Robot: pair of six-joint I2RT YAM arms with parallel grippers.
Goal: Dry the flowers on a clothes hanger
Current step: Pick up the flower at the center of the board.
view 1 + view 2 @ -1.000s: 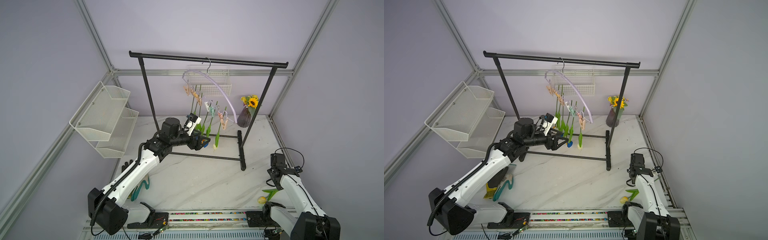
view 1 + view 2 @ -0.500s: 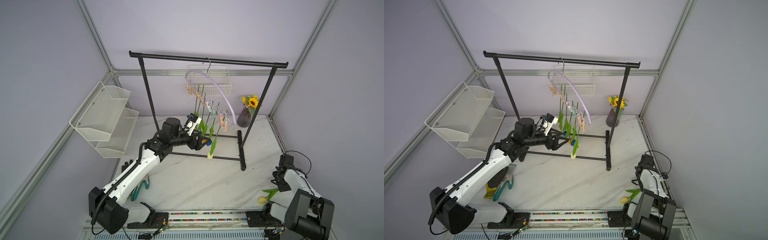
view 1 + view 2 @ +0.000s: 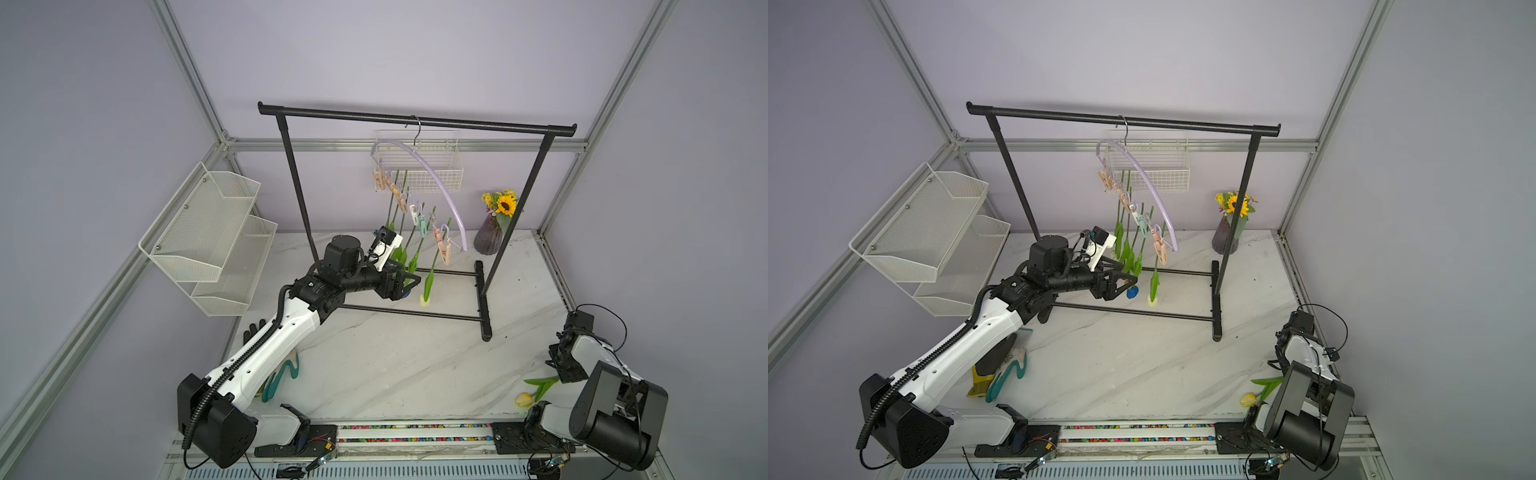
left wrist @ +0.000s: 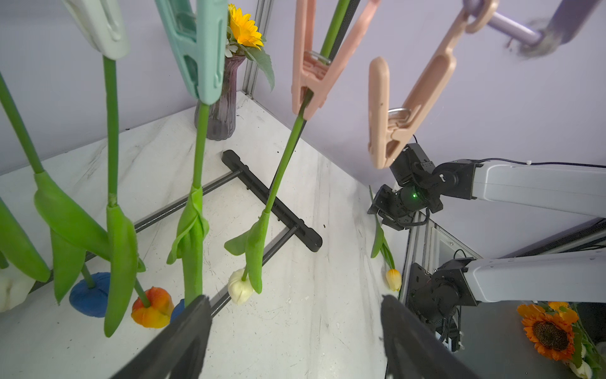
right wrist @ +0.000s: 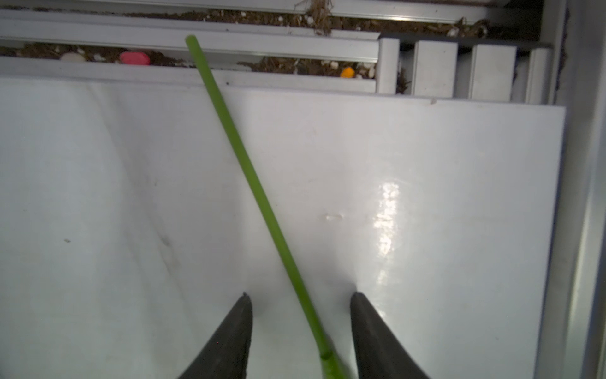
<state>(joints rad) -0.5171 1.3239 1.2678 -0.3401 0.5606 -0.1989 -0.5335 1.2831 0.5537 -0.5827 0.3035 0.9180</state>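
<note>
Tulips (image 3: 428, 284) with thin, smooth green stems hang head-down from pastel clothespins (image 3: 420, 224) on the arched lilac hanger (image 3: 395, 143). One yellow tulip (image 3: 524, 400) lies on the glossy white tabletop (image 3: 395, 353), its stem (image 5: 249, 174) untouched inside the half-open right hand (image 5: 300, 295). The left hand (image 4: 293, 298) gapes wide and empty beside the hanging leaves.

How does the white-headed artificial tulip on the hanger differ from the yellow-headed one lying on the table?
The white-headed tulip hangs head down, stem clipped in a peach clothespin; the yellow-headed tulip lies unclipped on the marble table. Both have green stems and leaves.
</note>
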